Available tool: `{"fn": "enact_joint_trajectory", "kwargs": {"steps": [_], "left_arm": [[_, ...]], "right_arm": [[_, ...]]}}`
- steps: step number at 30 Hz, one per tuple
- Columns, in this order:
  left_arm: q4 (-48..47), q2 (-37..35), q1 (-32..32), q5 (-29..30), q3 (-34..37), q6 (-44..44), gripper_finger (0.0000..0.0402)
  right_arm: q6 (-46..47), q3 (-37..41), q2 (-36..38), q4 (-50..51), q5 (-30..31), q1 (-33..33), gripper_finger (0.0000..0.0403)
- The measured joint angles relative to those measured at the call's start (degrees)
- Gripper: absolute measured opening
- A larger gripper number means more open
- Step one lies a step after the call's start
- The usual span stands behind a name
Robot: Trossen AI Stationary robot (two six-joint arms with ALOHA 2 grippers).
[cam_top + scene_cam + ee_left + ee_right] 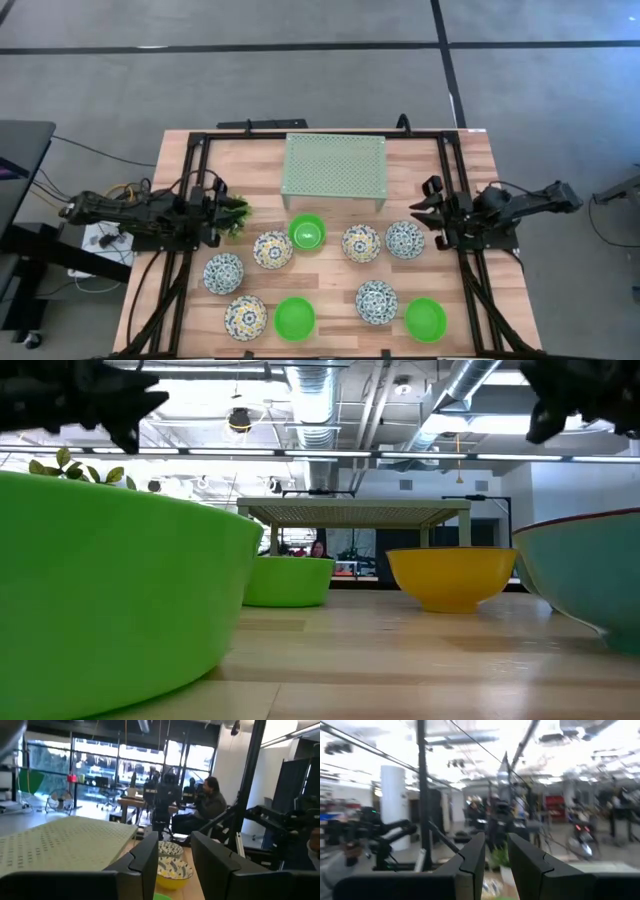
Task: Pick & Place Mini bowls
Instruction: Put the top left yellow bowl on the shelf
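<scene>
Nine bowls [307,232] sit on the bench [470,160], between the two grippers and in front of the rack [335,170]: three green, six patterned. The left gripper [222,211] moves beside a plant [236,216], fingers [145,857] slightly spread, empty. The right gripper [423,213] moves near the closest patterned bowl [404,239], fingers [472,855] slightly spread, empty.

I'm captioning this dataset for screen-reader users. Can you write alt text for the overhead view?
Nine mini bowls, three green and six patterned, sit on a wooden table in front of a pale green perforated rack. The left gripper and right gripper move at opposite sides, holding nothing.
</scene>
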State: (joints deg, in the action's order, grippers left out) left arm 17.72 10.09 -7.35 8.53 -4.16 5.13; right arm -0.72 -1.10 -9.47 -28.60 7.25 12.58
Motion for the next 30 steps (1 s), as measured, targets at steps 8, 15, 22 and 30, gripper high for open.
{"fn": "enact_joint_trajectory", "kwargs": {"steps": [8,15,22,30], "left_arm": [[-1.4,24.0,0.0,-1.4,-16.0,-1.7,0.0117],[-16.1,41.6,-1.1,-5.6,-28.1,1.4,0.0117],[-30.2,50.2,-1.2,-5.6,-31.6,5.3,0.0117],[-33.3,57.0,-1.2,-3.9,-31.7,6.2,0.0117]], "right_arm": [[3.0,-9.7,-17.3,-1.9,-1.3,0.0,0.0079],[0.7,-21.2,-34.8,4.1,-1.3,0.0,0.0079],[-1.3,-28.6,-47.6,7.3,-1.3,0.0,0.0079],[-1.4,-33.7,-55.7,7.4,-1.2,-0.3,0.0079]]}}
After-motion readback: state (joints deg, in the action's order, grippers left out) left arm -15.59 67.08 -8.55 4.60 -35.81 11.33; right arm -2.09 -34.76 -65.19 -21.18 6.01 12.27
